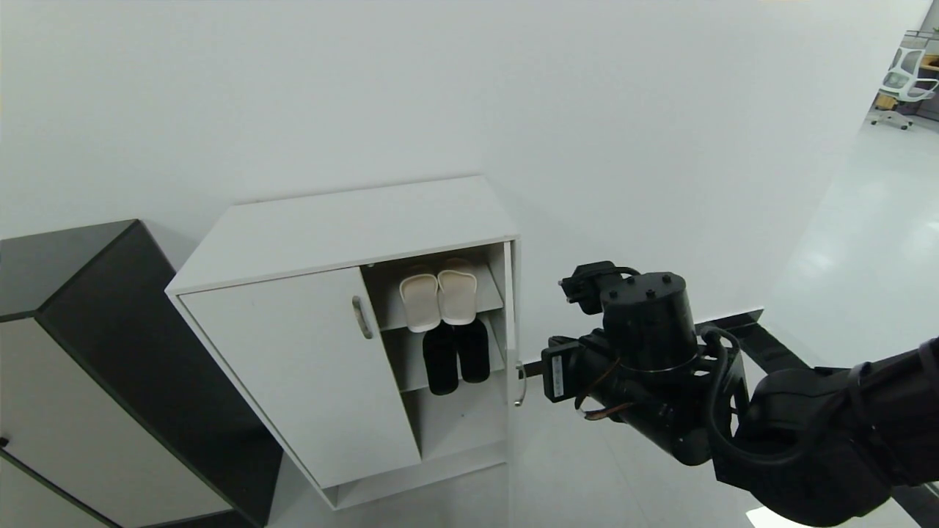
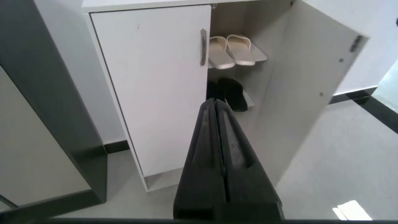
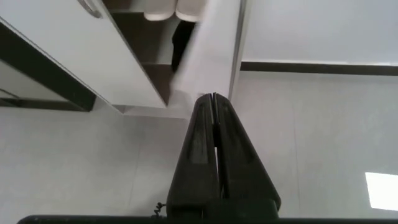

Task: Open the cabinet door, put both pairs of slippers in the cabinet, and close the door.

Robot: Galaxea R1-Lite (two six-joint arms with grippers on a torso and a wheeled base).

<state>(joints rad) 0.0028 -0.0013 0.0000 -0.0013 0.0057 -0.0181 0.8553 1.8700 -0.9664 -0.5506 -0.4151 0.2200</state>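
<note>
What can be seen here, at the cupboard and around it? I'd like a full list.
cabinet: one, white, against the wall; left door shut, right door standing open.
pale slippers: one pair, cream, on the top shelf inside the cabinet.
black slippers: one pair, black, on the shelf just below.
dark cabinet: one, black and grey, left of the white one.
office chair: one, white, far off at the right.
right gripper: one, black, fingers shut, close to the open door's handle.
left gripper: one, black, fingers shut, in front of the cabinet.
</note>
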